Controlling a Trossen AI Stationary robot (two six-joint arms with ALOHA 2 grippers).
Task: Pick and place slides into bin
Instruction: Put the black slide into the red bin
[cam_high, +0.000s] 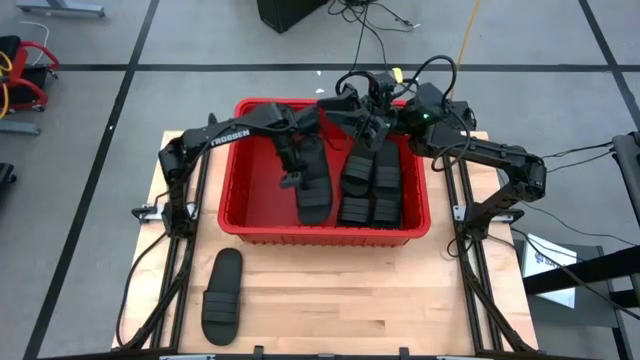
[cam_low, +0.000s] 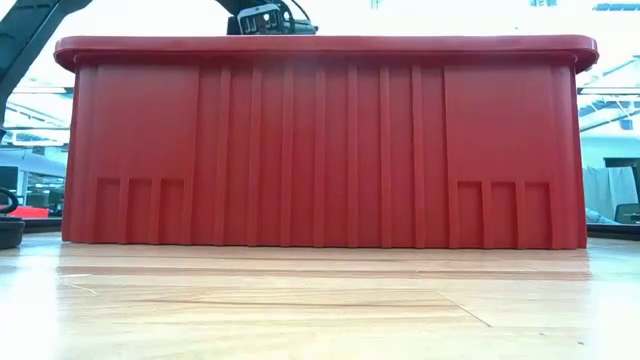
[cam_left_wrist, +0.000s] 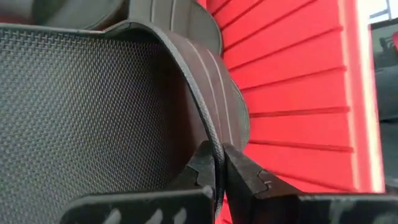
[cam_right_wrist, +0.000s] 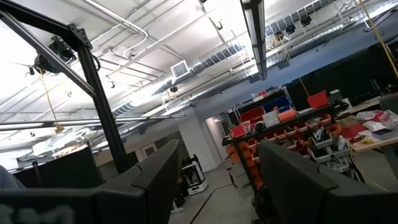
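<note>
Wooden desk (cam_high: 400, 290), red bin (cam_high: 232, 160): left gripper (cam_left_wrist: 219, 177) pinches a slide's (cam_high: 312, 190) strap inside the bin, should lower before releasing; right gripper (cam_right_wrist: 214, 168) open, raised behind; one slide (cam_high: 222, 295) remains outside.

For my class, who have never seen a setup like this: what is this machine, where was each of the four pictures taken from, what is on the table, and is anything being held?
It is a robot with two dark arms at a wooden table. One picture looks straight down from above, one looks level across the table top, and the other two come from cameras on each arm's wrist.

A red bin stands on the table with several black slides inside; their exact number is hard to tell. One more slide lies on the table in front of the bin.

The left hand is inside the bin, shut on the strap of a slide. The right hand is open, holds nothing and points up at the room's ceiling; that arm waits at the bin's far edge.
</note>
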